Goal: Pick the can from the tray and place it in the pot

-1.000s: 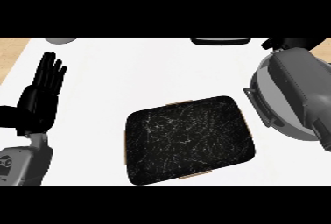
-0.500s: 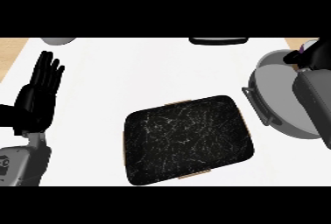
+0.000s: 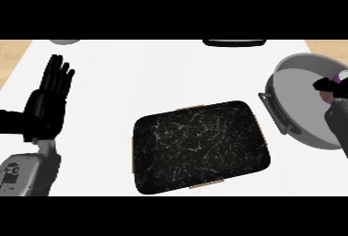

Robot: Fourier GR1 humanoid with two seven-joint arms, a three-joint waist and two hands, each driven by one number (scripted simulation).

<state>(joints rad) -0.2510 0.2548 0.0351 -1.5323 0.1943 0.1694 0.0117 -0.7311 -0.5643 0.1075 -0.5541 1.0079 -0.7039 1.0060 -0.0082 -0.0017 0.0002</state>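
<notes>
The black marbled tray lies in the middle of the white counter with nothing on it. At the right edge stands the grey pot, its inside showing. My right hand is over the pot's inside, fingers curled round a small purple can that is mostly hidden. Its forearm runs off the right edge. My left hand rests open at the far left, fingers pointing up, well away from the tray.
A dark flat object sits at the counter's far edge, and a grey round thing at the far left. Wooden surface borders the white top at the left. Bare white counter lies between tray and pot.
My right forearm has drawn back to the right, uncovering the pot's inside, and the purple can now shows in the hand above it. The left hand has stayed open and still.
</notes>
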